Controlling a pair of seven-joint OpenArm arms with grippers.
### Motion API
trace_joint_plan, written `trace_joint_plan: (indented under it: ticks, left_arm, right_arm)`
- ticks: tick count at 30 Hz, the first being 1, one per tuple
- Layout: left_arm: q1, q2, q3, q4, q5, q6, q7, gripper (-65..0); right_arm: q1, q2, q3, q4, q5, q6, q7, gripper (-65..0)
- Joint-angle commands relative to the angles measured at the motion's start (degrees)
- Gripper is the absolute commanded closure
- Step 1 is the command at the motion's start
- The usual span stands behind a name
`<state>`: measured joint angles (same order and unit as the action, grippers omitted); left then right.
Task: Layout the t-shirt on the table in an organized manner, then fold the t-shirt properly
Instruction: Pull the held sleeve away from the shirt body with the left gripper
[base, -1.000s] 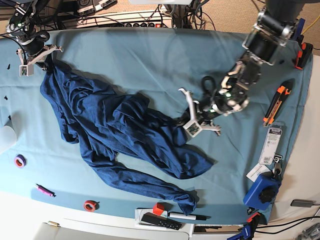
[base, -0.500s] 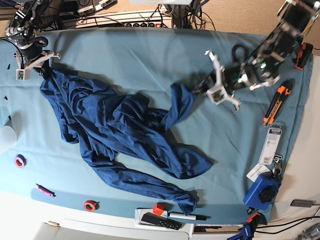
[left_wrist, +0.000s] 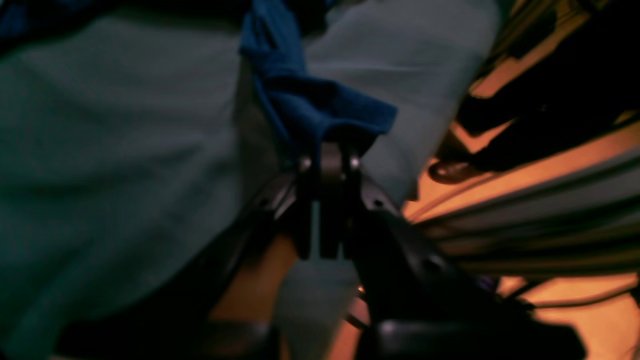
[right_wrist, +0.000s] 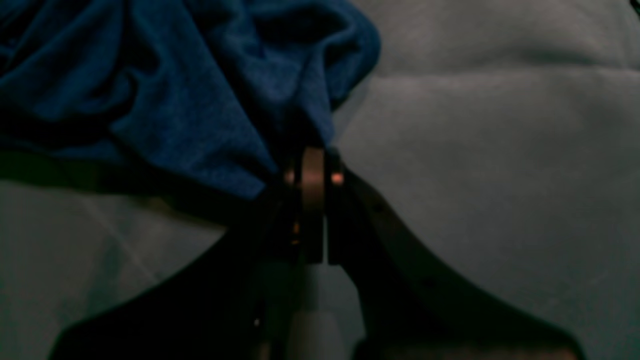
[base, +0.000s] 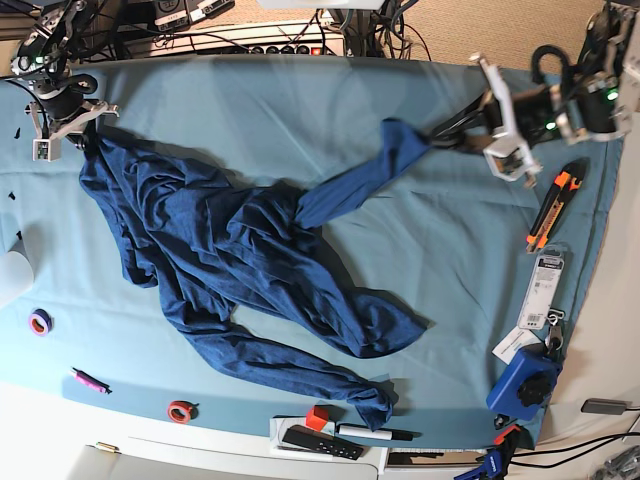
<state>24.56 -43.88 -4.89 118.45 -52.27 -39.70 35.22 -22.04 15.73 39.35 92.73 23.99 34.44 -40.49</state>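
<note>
The t-shirt (base: 240, 250) lies crumpled across the middle and nine o'clock half of the table (base: 300, 100), one long sleeve trailing toward five o'clock and another strip drawn taut toward two o'clock. The left gripper (base: 440, 130) is clamped on the end of that taut strip; its wrist view shows navy cloth (left_wrist: 320, 110) pinched between closed jaws. The right gripper (base: 85, 130), at the ten o'clock corner, is likewise clenched on a bunched fold of the shirt (right_wrist: 200, 100).

The fabric looks light, soft and limp. It sags between the two holds and wrinkles freely, so it will probably drag and fold over itself rather than slide flat. The knit likely stretches a little under tension, so a hard pull risks distorting the shape.

Good holds are seams or hems, such as shoulders, cuffs and the bottom edge, where the layers are thicker. Which part of the garment each gripper actually has is hard to tell, as both wrist views are dim and blurred.
</note>
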Motion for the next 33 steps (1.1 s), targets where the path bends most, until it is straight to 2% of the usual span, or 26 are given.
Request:
trace_joint_plan:
  ticks: [1,6,10,13,16,21,29,33]
  left_arm:
    - [1.14,-0.92,-2.29,1.44,-3.48,-0.3,0.26,0.0]
    - [8.0,-0.9,-11.58,3.67,-13.81,-0.3,7.41,0.0]
    - [13.05,-0.9,-19.08,5.73,-21.97,-0.3,14.53,0.0]
    - [16.9,-0.87,-24.48,7.21,-27.36,-0.3,18.75,0.0]
    - [20.2,-0.68,-29.83,8.85,-30.84,-0.3,20.35,0.0]
    - [22.29,0.83,-38.97,12.13,-32.73,-0.3,20.52,0.0]
    - [22.27,7.1,-48.76,13.79,-32.73,-0.3,21.07,0.0]
    - [22.27,10.34,-51.15,13.77,-32.73,-0.3,21.44,0.0]
  right_arm:
    - [0.15,1.14,0.44,0.92,0.76,-0.31,1.29,0.0]
    - [0.15,1.99,0.44,0.92,-0.11,-0.44,1.64,0.0]
    - [0.15,4.5,0.44,0.92,-0.09,-0.92,1.68,0.0]
    - [0.17,6.88,0.44,0.92,-0.09,-3.96,1.75,0.0]
    - [0.15,9.03,0.44,0.92,-0.09,-6.69,1.9,0.0]
    - [0.31,10.84,0.44,0.92,-0.09,-8.61,2.16,0.0]
    - [0.33,10.8,0.44,0.92,-1.68,-8.81,4.22,0.0]
    - [1.05,10.82,0.44,0.92,-4.15,-11.85,4.55,0.0]
